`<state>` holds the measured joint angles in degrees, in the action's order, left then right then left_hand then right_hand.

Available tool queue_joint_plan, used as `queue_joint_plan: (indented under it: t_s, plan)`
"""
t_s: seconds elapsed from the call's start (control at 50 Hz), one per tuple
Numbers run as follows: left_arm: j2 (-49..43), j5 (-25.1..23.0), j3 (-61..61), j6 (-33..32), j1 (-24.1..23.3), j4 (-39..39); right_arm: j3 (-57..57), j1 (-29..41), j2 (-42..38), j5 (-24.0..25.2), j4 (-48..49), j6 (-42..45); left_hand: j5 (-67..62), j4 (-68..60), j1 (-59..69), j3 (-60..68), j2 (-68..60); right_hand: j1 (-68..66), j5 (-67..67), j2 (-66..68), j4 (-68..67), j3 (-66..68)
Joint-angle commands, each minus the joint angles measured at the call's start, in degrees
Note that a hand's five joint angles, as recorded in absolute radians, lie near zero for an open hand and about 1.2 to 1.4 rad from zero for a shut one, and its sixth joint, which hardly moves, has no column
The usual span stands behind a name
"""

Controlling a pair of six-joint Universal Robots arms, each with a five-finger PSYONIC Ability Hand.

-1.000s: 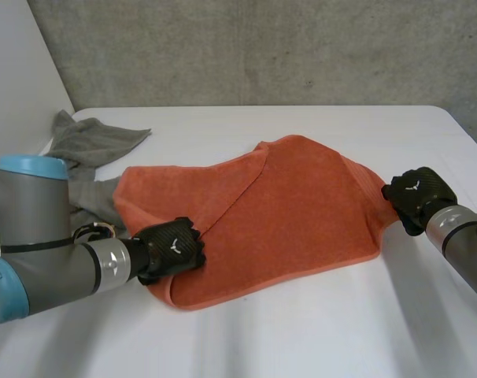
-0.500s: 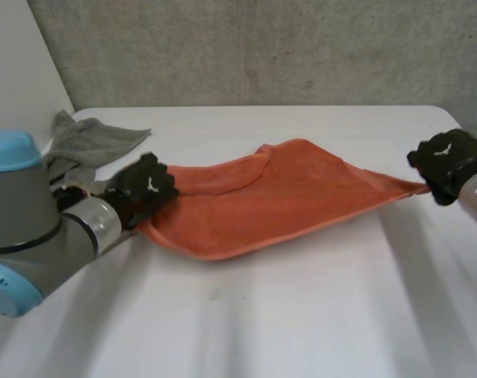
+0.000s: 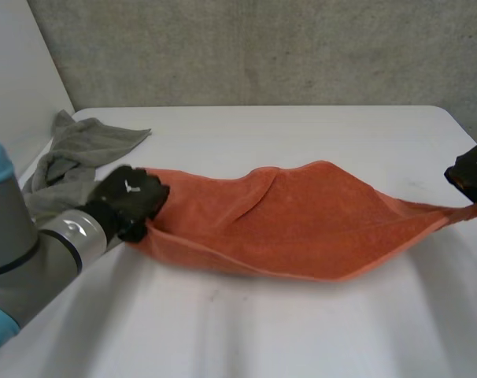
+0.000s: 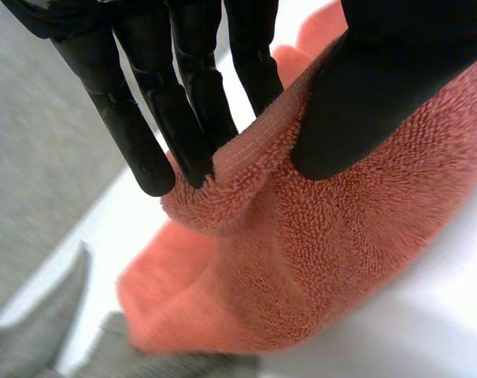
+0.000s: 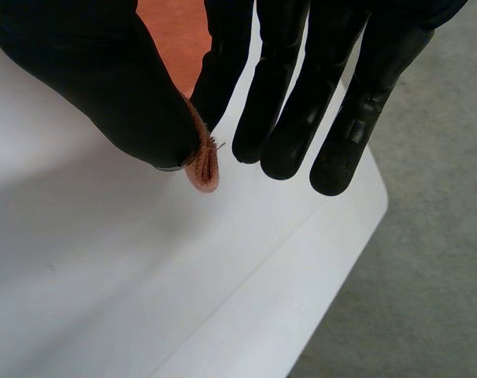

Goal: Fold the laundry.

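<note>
Left hand and right hand have pulled further apart, stretching the towel over the worktop; each pinches one end.

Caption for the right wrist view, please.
Right hand pinches a corner of the orange terry towel above the white table.

1. Orange towel is stretched across almost the whole desk, with the left hand and right hand each pinching one end. It bars any front-to-back crossing.
2. Near side of the towel: a wide strip of bare desk, free for a hand.
3. Far side of the towel: bare desk up to the wall.
4. Towel's left end: grey cloth is heaped just beside it and blocks that corner.
5. Towel's right end: the desk edge is close.
</note>
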<state>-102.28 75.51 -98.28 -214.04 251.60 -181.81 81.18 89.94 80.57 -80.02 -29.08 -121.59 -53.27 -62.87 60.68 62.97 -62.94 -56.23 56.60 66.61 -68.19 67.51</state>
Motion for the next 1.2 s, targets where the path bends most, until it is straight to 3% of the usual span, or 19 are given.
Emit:
queue_joint_plan:
  t_s: [0.02, 0.18, 0.28, 0.36, 0.52, 0.68, 0.82, 0.9, 1.04, 1.12, 1.2]
  plan:
    - [-5.12, -0.01, -0.68, -0.41, 0.56, 0.23, 3.28, 0.24, -0.77, 0.13, 3.23, -0.32, -9.02, -9.42, 11.60, 9.32, -9.35, -23.77, 13.40, 13.39, -11.81, 12.49]
    - [-5.47, 0.25, -0.86, -0.68, 1.17, 0.32, 5.30, 0.24, -0.77, 0.40, 4.73, -0.32, -16.73, -17.13, 19.32, 17.03, -17.06, -23.77, 13.40, 13.39, -11.81, 12.49]
    - [-3.99, 3.76, -0.86, -5.33, 0.21, 7.07, 6.45, -0.29, -0.59, -0.22, 2.72, 1.44, -16.73, -17.13, 19.32, 17.03, -17.06, -23.77, 13.40, 13.39, -11.81, 12.49]
    - [5.58, 7.80, 0.89, -6.13, -0.67, 10.42, 1.45, -0.47, 2.30, 0.83, 0.69, 1.18, -16.73, -17.13, 19.32, 17.03, -17.06, -23.77, 13.40, 13.39, -11.81, 12.49]
    - [21.23, 10.44, 9.51, -0.34, -3.40, 4.80, -16.03, -0.46, 11.00, 3.29, 0.26, -15.06, -16.73, -17.13, 19.32, 17.03, -17.06, -23.77, 13.40, 13.39, -11.81, 12.49]
    - [25.90, 14.57, 12.85, 1.96, -3.22, 6.64, -21.41, -1.78, 11.54, 6.20, -7.82, -12.28, -16.73, -17.13, 19.32, 17.03, -17.06, -23.77, 13.40, 13.39, -11.81, 12.49]
    - [17.31, 14.67, 13.03, 0.47, -3.13, 9.37, -21.50, -1.35, 6.46, 5.76, -9.86, -8.49, -16.73, -17.13, 19.32, 17.03, -17.06, -23.77, 13.40, 13.39, -11.81, 12.49]
    - [7.99, 14.58, 14.61, 0.38, -3.22, 9.37, -22.91, 0.67, -2.24, 4.53, -10.12, -8.40, -16.73, -17.13, 19.32, 17.03, -17.06, -23.77, 13.40, 13.39, -11.81, 12.49]
    - [-10.73, 14.75, 23.83, 0.20, -3.04, 7.53, -27.47, 6.57, -16.75, -1.80, -9.77, -9.63, -16.73, -17.13, 19.32, 17.03, -17.06, -23.77, 13.40, 13.39, -11.81, 12.49]
    - [-16.89, 14.58, 28.32, -0.41, -3.13, 3.05, -33.52, 6.83, -26.05, -3.12, -9.51, -15.58, -16.73, -17.13, 19.32, 17.03, -17.06, -23.77, 13.40, 13.39, -11.81, 12.49]
    - [-20.59, 14.75, 31.57, -3.66, -2.78, -9.06, -40.21, 6.92, -31.25, -3.38, -7.14, -20.96, -16.73, -17.13, 19.32, 17.03, -17.06, -23.77, 13.40, 13.39, -11.81, 12.49]
